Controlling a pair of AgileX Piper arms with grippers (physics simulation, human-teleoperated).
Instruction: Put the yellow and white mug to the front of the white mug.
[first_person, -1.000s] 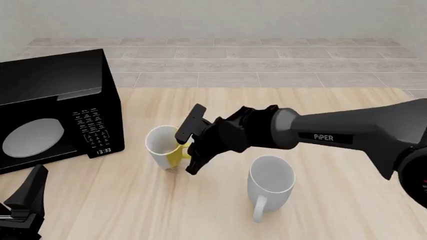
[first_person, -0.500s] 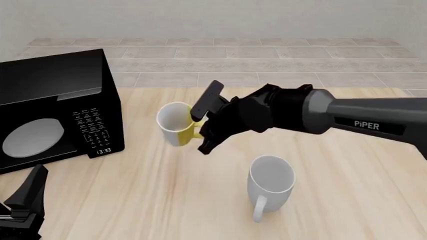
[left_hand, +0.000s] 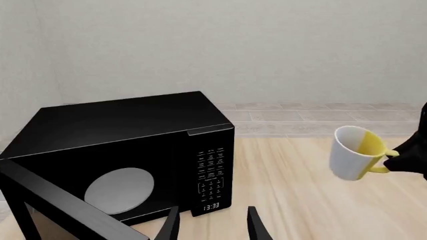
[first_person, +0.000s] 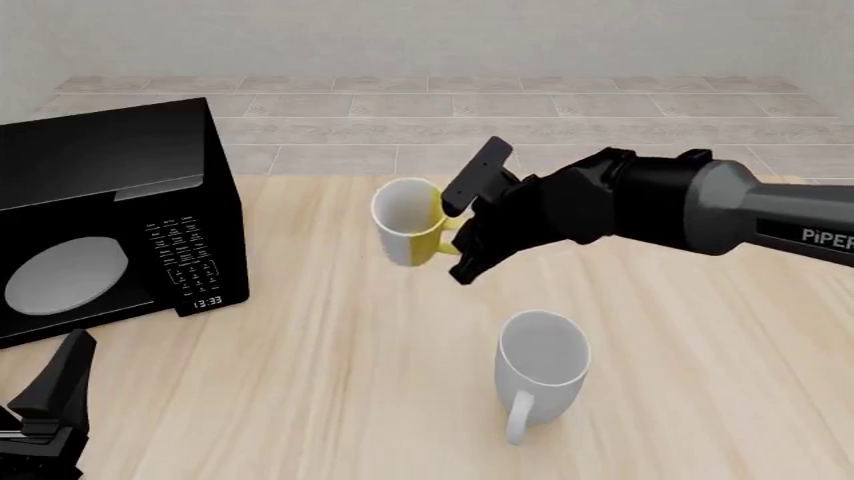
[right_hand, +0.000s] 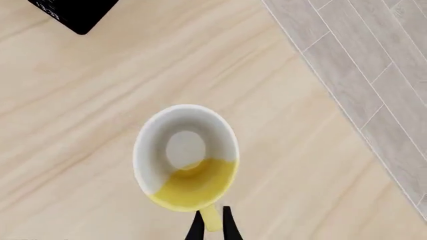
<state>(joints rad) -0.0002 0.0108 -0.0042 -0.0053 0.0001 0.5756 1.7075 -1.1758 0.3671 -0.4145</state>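
Observation:
The yellow and white mug (first_person: 408, 235) hangs in the air above the table, tilted, its mouth turned up. My right gripper (first_person: 465, 230) is shut on its yellow handle (right_hand: 211, 220); the right wrist view looks straight into the mug (right_hand: 187, 157). In the left wrist view the same mug (left_hand: 357, 152) floats beyond the microwave. The white mug (first_person: 541, 365) stands upright nearer the front of the table, handle toward the camera, below and right of the lifted mug. My left gripper (left_hand: 212, 225) waits open at the front left corner, holding nothing.
A black microwave (first_person: 114, 220) fills the table's left side, showing 13:33 on its panel. Beyond the table's far edge (first_person: 534, 177) lies grey tiled floor and a pale wall.
My right gripper has lifted the yellow and white mug off the table and carried it up, away and to the right. The white mug and the left arm have stayed still.

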